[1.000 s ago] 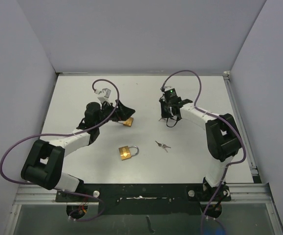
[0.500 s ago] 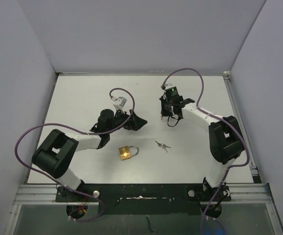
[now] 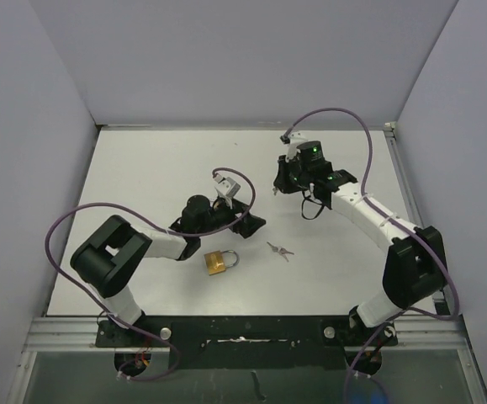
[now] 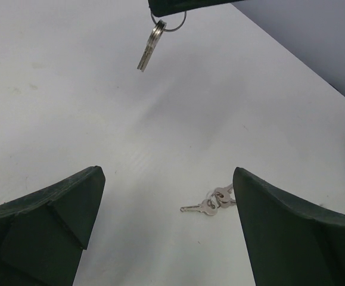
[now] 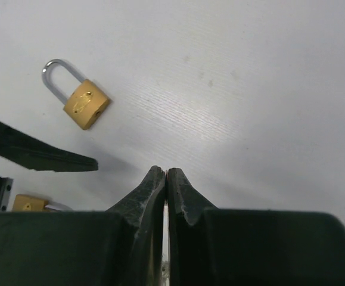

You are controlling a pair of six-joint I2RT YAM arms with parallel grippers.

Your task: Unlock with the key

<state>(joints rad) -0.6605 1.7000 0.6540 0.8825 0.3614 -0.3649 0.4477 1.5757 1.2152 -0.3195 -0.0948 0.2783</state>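
A brass padlock lies on the white table, shackle to the right; it also shows in the right wrist view. A second brass padlock peeks out beside the left arm and is hidden in the top view. My left gripper is open and empty, low over the table. A loose key bunch lies just ahead of it. My right gripper is shut on a ring of keys that hang from it.
Grey walls close the table at the back and both sides. Purple cables loop above both arms. The left gripper's finger lies between the two padlocks in the right wrist view.
My left gripper has swung to the right and nearer the front, covering the padlock it was beside. My right arm's elbow has swung outward; its gripper has shifted slightly back.
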